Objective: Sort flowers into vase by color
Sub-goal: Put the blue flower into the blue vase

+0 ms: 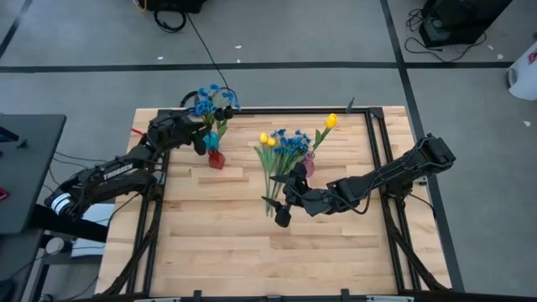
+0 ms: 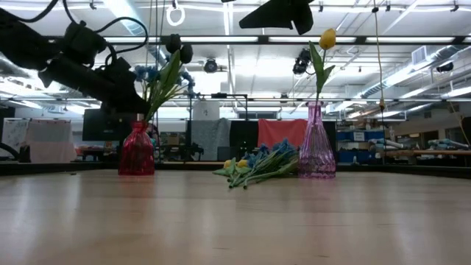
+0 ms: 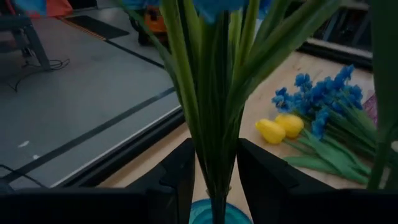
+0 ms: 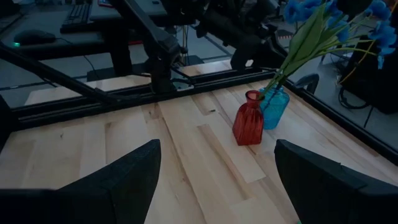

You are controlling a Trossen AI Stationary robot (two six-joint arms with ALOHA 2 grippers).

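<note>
Left claw (image 3: 214,180) gripping blue flower stems (image 3: 214,124) above teal vase (image 3: 214,213), red vase (image 4: 249,118) beside, right claw (image 4: 214,180) wide, empty.

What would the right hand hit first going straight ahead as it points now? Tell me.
Probably the red vase, with the teal vase just behind it; the bare table lies between the open right hand and them.

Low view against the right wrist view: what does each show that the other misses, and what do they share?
Only the low view shows the purple vase holding one yellow tulip, and the loose flowers lying beside it. Only the right wrist view shows the teal vase holding the blue flowers. Both show the red vase and the right gripper.
</note>
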